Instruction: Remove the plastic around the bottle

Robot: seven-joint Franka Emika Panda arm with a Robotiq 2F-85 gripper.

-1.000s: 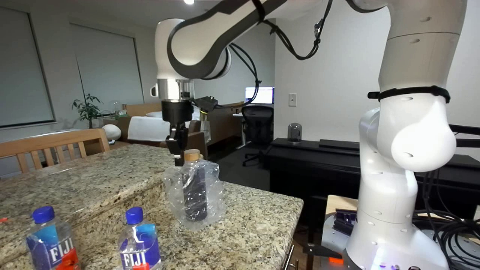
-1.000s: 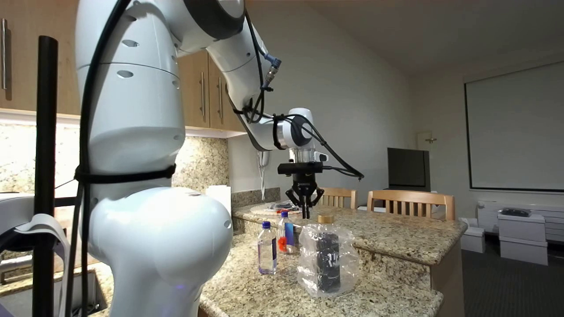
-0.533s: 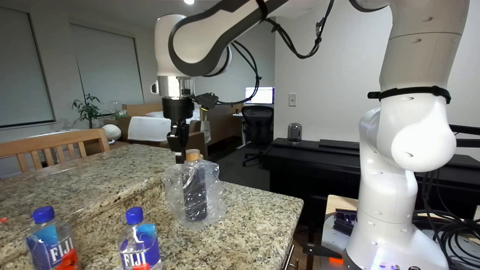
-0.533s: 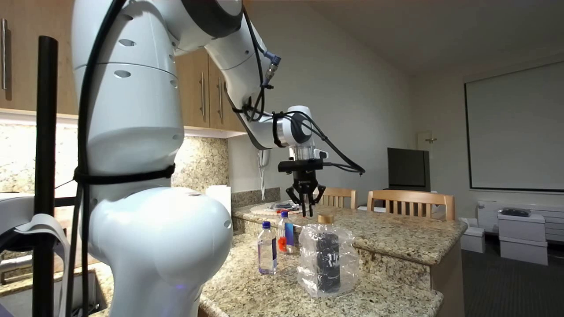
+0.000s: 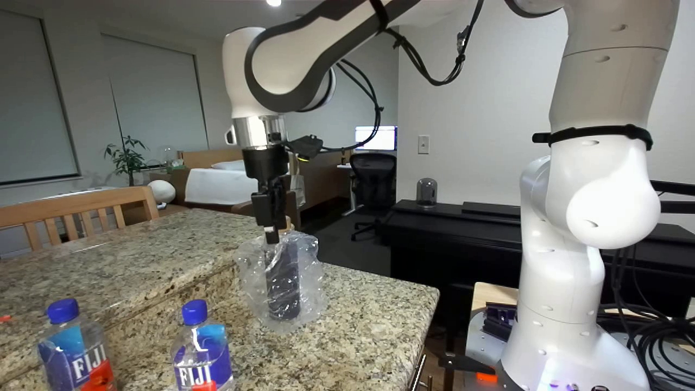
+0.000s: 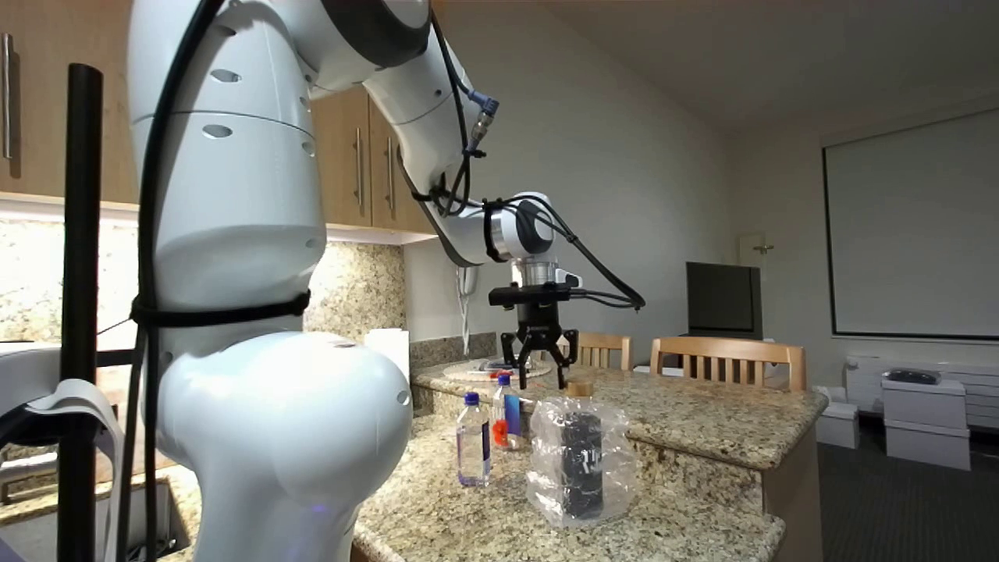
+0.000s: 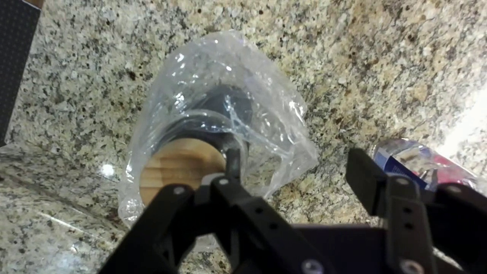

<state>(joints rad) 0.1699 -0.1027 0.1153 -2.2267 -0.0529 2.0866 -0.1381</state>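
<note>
The gripper (image 6: 542,382) hangs with parted jaws, holding nothing, in an exterior view, while the bottle (image 6: 581,476) stands upright inside the plastic (image 6: 545,464). In an exterior view, both are near the far edge of the table (image 5: 374,320). In the wrist view, one fingertip (image 7: 233,163) is just beside the wooden cap (image 7: 177,167), the other well apart.

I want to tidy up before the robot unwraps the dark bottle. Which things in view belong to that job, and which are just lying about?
For the job:
plastic
dark bottle, inside it
gripper, open

Just about:
two FIJI bottles
wooden chairs
plant
</note>
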